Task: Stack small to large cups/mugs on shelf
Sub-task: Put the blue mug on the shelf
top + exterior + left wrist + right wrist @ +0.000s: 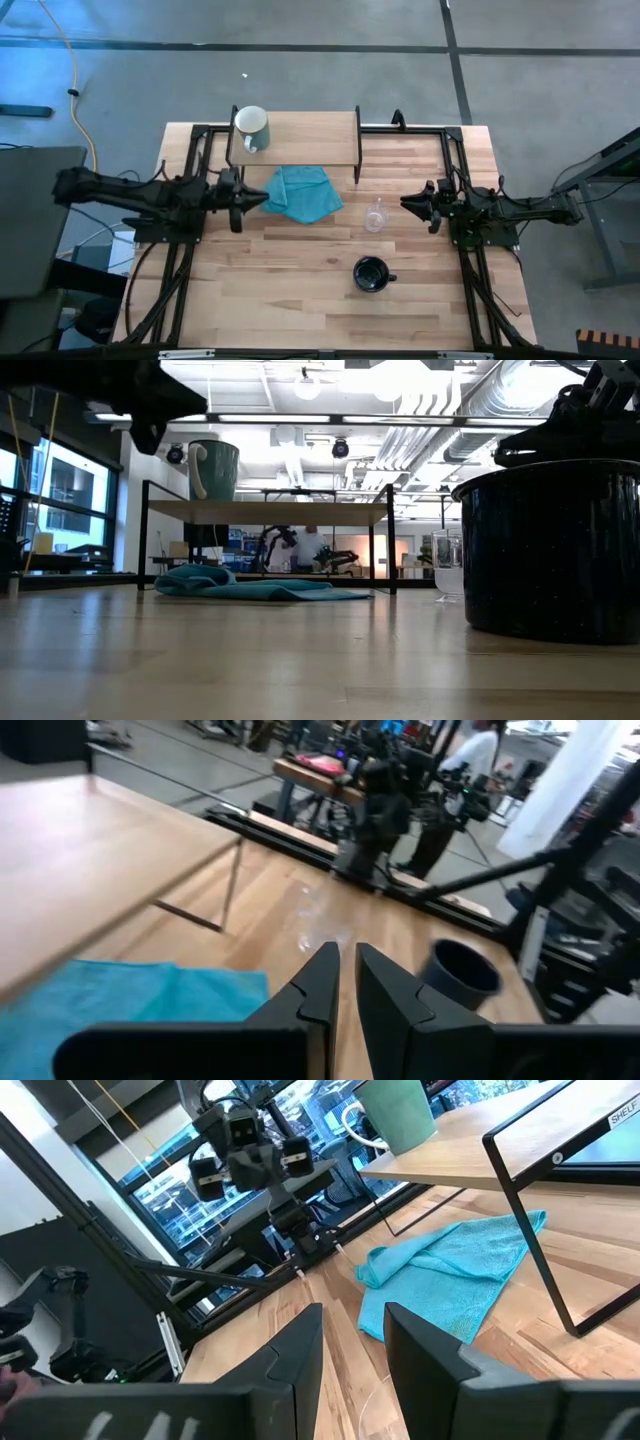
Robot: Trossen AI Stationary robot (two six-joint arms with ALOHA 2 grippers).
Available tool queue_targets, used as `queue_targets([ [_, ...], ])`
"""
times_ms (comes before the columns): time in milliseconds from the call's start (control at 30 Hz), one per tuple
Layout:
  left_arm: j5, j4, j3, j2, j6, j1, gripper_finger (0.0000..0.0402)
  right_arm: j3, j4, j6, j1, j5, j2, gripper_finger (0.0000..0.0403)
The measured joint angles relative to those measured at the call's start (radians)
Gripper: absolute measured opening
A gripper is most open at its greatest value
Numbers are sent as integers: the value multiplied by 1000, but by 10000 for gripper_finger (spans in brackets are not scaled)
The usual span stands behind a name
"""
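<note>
Pale green mug (251, 126), black mug (371, 273), teal cloth (302, 193).

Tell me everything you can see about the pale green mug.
The pale green mug stands upright and open-mouthed on the left end of the wooden shelf, near its corner. It looks glazed, like ceramic, with a paler looped handle. The high view seems to show it empty. Nothing but the shelf touches it; neither hand is near it.

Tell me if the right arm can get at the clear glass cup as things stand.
Probably yes: the right pincer faces the glass cup close by, with only bare table between them.
</note>
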Motion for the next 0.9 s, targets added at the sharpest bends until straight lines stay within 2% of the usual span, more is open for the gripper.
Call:
queue_targets([
  [467,-196,-114,0,4,-75,-288,26,0,0,0,0,-1,0,101],
  [633,-202,-168,0,-12,-28,-311,26,0,0,0,0,-2,0,101],
  [900,-181,-331,0,-98,-54,-310,26,0,0,30,0,-3,0,101],
])
